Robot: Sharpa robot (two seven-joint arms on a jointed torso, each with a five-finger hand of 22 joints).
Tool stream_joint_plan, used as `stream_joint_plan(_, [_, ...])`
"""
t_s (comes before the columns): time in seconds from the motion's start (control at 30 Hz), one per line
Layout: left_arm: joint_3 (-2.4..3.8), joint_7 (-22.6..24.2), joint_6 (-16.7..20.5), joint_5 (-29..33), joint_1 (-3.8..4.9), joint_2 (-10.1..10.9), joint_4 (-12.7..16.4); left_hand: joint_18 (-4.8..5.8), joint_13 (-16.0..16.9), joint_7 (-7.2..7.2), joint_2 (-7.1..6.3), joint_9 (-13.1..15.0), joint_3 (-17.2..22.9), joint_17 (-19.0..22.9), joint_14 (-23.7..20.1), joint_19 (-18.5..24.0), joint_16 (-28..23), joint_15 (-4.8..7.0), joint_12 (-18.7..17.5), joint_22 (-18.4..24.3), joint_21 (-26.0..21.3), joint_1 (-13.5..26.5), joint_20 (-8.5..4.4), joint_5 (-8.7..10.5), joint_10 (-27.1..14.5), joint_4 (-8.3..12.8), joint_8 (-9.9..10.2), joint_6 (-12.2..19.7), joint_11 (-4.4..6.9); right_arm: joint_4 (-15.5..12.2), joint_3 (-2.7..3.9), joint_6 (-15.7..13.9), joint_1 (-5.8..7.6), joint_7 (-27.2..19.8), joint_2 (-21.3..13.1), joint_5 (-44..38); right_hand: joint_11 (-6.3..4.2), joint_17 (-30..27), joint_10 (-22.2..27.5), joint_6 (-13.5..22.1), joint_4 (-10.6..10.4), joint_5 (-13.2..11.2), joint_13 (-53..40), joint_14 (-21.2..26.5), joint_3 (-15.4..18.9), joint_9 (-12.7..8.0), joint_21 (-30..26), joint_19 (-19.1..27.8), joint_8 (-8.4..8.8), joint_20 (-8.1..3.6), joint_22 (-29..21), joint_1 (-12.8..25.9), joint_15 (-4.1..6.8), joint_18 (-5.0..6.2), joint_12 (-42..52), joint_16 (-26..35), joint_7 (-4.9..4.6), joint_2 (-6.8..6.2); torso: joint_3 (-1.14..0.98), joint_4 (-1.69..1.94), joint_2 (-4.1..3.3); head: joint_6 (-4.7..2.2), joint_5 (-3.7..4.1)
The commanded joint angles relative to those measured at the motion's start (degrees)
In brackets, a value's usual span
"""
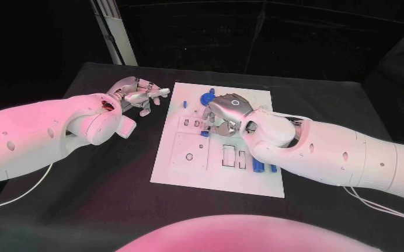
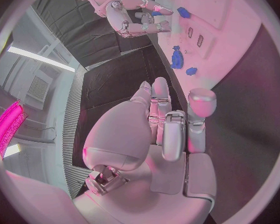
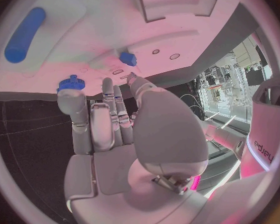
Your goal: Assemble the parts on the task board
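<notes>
The white task board (image 1: 190, 164) lies in the middle of the black table. My right hand (image 1: 224, 114) hovers over its far middle, fingers bent down toward the thumb (image 3: 109, 119) and holding nothing. A blue gear (image 1: 206, 96) (image 3: 70, 83) stands just beyond one fingertip; I cannot tell whether they touch. A small blue piece (image 3: 128, 58) sits close by, and a blue cylinder (image 3: 25, 35) lies farther along the board. My left hand (image 1: 136, 97) hangs over the table off the board's far left corner, fingers (image 2: 171, 122) extended and empty. The gear (image 2: 177, 58) lies ahead of it.
More blue parts lie near the board's right edge (image 1: 258, 164) and by its middle slots (image 1: 204, 134). A grey post (image 1: 114, 18) rises behind the table's far left corner. Bare black table (image 1: 93, 205) surrounds the board.
</notes>
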State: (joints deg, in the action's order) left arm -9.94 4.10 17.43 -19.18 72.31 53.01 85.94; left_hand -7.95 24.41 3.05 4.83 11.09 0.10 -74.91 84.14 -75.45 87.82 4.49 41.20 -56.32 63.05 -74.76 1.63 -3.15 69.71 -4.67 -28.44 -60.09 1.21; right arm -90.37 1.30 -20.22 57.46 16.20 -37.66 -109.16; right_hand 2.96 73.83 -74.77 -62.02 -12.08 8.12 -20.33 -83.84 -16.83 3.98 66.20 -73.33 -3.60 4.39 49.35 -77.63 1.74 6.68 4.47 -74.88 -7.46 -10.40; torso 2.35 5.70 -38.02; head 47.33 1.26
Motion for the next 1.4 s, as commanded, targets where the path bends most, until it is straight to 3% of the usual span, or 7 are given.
stream_joint_plan(0.03, [0.04, 0.37, -0.44, 0.36, 0.09, 0.00, 0.02, 0.42, -0.09, -0.20, -0.65, -0.08, 0.29, -10.15, 4.71, 0.38, -0.36, 0.21, -0.40, 0.13, -0.27, 0.08, 0.01, -0.14, -0.34, -0.03, 0.27, 0.30, -0.03, -0.69, 0.04, -0.70, 0.14, -5.24, -0.86, 4.66, -0.33, 0.54, -1.91, 0.56, -0.07, -0.63, -0.82, -3.12, 1.01, -0.07, 0.49, -0.39, -0.01, 0.05, 0.43, 0.62, -0.03, 0.82, 1.50, -0.66, 0.26, -0.20, 0.05, 0.06, 0.03, -0.02, 0.00])
stream_joint_plan(0.27, [0.04, 0.48, -0.43, 0.33, 0.09, -0.09, -0.19, 0.39, -0.11, -0.19, -0.69, -0.09, 0.32, -9.98, 4.66, 0.45, -0.45, 0.20, -0.42, 0.27, -0.39, 0.09, 0.01, -0.14, -0.37, -0.03, 0.28, 0.32, -0.05, -1.84, 0.05, 3.69, 0.16, -6.90, -2.52, 5.46, -1.47, 2.67, -2.25, 0.47, 0.18, -0.85, -13.16, -3.55, 7.86, 0.14, 2.46, -1.34, -0.22, -0.94, 3.29, 0.37, 1.60, 0.14, 15.30, -3.00, 1.61, 0.17, 0.01, -0.01, -0.02, -0.11, -0.07])
stream_joint_plan(0.3, [0.04, 0.51, -0.43, 0.33, 0.09, -0.10, -0.22, 0.39, -0.11, -0.18, -0.69, -0.09, 0.32, -9.98, 4.66, 0.46, -0.45, 0.20, -0.42, 0.27, -0.40, 0.09, 0.01, -0.14, -0.37, -0.03, 0.28, 0.32, -0.05, -1.92, 0.05, 4.31, 0.17, -6.85, -2.62, 5.31, -1.64, 3.74, 1.22, 0.62, 0.29, -0.87, -17.45, -3.66, 9.41, 0.10, 2.99, -1.46, -0.11, -1.25, 4.09, -0.05, 1.04, 0.24, 19.53, -4.04, 1.77, 0.36, 0.00, -0.01, -0.01, -0.12, -0.07])
stream_joint_plan(0.37, [0.04, 0.57, -0.44, 0.33, 0.09, -0.12, -0.25, 0.37, -0.12, -0.17, -0.71, -0.10, 0.35, -9.90, 4.64, 0.50, -0.49, 0.20, -0.45, 0.36, -0.48, 0.10, 0.02, -0.14, -0.39, -0.04, 0.30, 0.35, -0.06, -1.98, 0.05, 5.10, 0.17, -6.64, -2.71, 5.02, -1.26, 5.35, 3.39, 0.48, 0.24, -0.92, -26.17, -3.91, 11.27, 0.13, 4.08, -1.82, -0.23, -1.11, 5.70, -0.62, 1.55, -0.04, 30.03, -5.65, 1.93, 1.34, 0.00, 0.00, 0.00, -0.12, -0.05])
stream_joint_plan(0.53, [0.04, 0.77, -0.47, 0.42, 0.09, -0.21, -0.28, 0.33, -0.15, -0.14, -0.77, -0.12, 0.41, -9.77, 4.61, 0.60, -0.56, 0.18, -0.50, 0.55, -0.64, 0.12, 0.03, -0.14, -0.44, -0.04, 0.33, 0.41, -0.08, -1.72, 0.05, 6.37, 0.18, -5.49, -2.43, 3.54, -1.77, 7.92, 2.67, 0.19, 0.10, -0.95, -39.22, -4.39, 13.30, 0.17, 6.29, -2.74, -0.42, -1.13, 9.00, -1.64, 1.17, -0.50, 47.38, -8.13, 1.66, 2.97, 0.06, 0.03, -0.02, -0.15, 0.02])
stream_joint_plan(0.9, [0.04, 0.84, -0.58, 0.50, 0.09, -0.32, -0.29, 0.30, -0.18, -0.11, -0.81, -0.13, 0.49, -9.61, 4.57, 0.70, -0.65, 0.17, -0.55, 0.72, -0.79, 0.13, 0.04, -0.14, -0.50, -0.05, 0.37, 0.47, -0.11, -0.31, 0.05, 8.03, 0.19, -2.95, -0.66, 1.54, -1.85, 10.46, 0.52, -0.55, 0.37, 0.40, -45.91, -4.96, 13.94, 0.24, 8.83, -4.16, -0.66, -1.07, 12.97, -3.13, 1.13, -1.18, 57.00, -10.44, 1.75, 4.40, 0.10, 0.08, -0.02, -0.03, 0.09])
stream_joint_plan(1.4, [0.04, 0.72, -0.62, 0.50, 0.09, -0.30, -0.29, 0.30, -0.18, -0.11, -0.81, -0.13, 0.49, -9.61, 4.57, 0.70, -0.65, 0.17, -0.55, 0.72, -0.79, 0.13, 0.04, -0.14, -0.50, -0.05, 0.37, 0.47, -0.11, 1.03, 0.03, 11.86, 0.20, -1.66, 1.07, 0.78, -1.87, 11.07, -0.26, -0.83, 0.33, 0.87, -47.57, -5.09, 14.07, 0.24, 9.40, -4.44, -0.71, -1.06, 13.85, -3.28, 1.13, -1.32, 59.32, -10.98, 1.78, 4.66, 0.04, 0.07, -0.01, 0.24, -0.02])
